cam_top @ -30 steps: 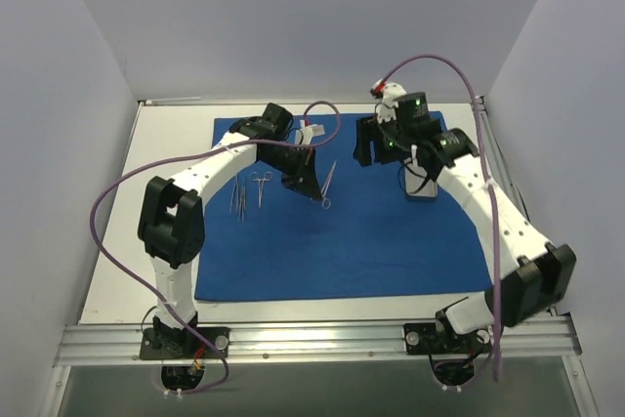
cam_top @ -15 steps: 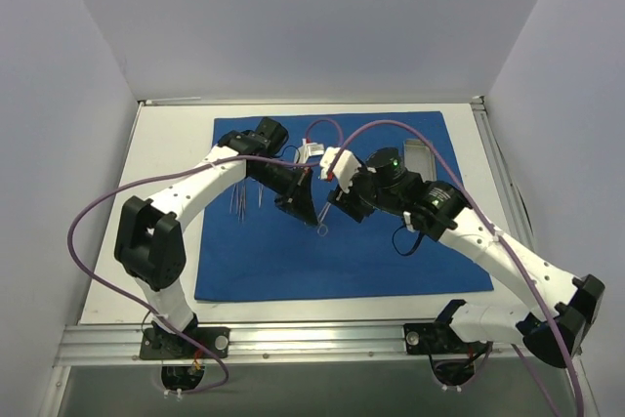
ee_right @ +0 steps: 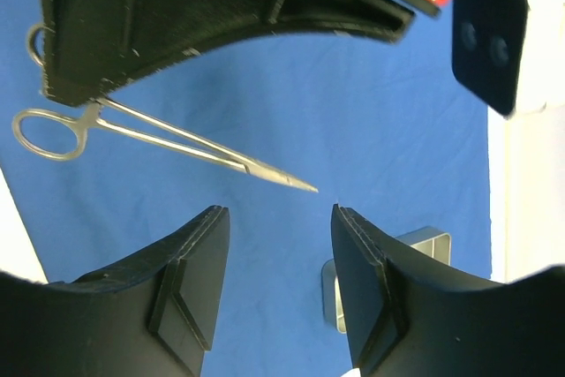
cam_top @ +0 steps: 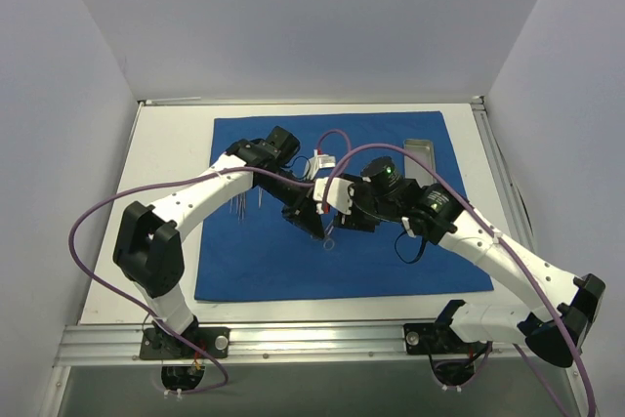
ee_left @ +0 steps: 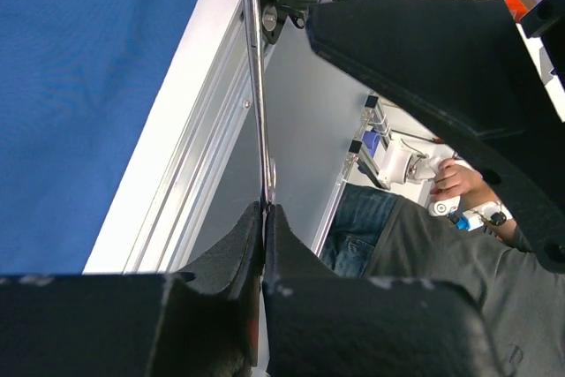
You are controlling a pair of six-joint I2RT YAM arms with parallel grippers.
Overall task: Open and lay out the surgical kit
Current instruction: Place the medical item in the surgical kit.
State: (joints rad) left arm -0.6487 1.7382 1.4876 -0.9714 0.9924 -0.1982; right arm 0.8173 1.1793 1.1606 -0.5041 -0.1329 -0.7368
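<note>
The surgical kit's royal-blue cloth (cam_top: pixel 391 251) lies spread flat on the table. My left gripper (cam_top: pixel 314 225) hangs over its middle, shut on a pair of silver ring-handled forceps (cam_top: pixel 328 238). In the left wrist view the jaws (ee_left: pixel 265 209) pinch the thin shaft of the forceps (ee_left: pixel 256 86). My right gripper (cam_top: pixel 335 210) is right beside it, open. In the right wrist view the forceps (ee_right: pixel 168 139) point toward the gap between the right gripper's fingers (ee_right: pixel 278 214), their tip just above it and touching neither finger.
More thin silver instruments (cam_top: pixel 239 206) lie on the cloth's left part, partly hidden by the left arm. A small metal tray (cam_top: pixel 420 153) sits at the cloth's back right, also seen as the tray (ee_right: pixel 415 245). White table borders the cloth.
The right arm swung from the back right to the cloth's middle, beside the left gripper, and its jaws narrowed a little. The left gripper shifted slightly nearer with the forceps.
</note>
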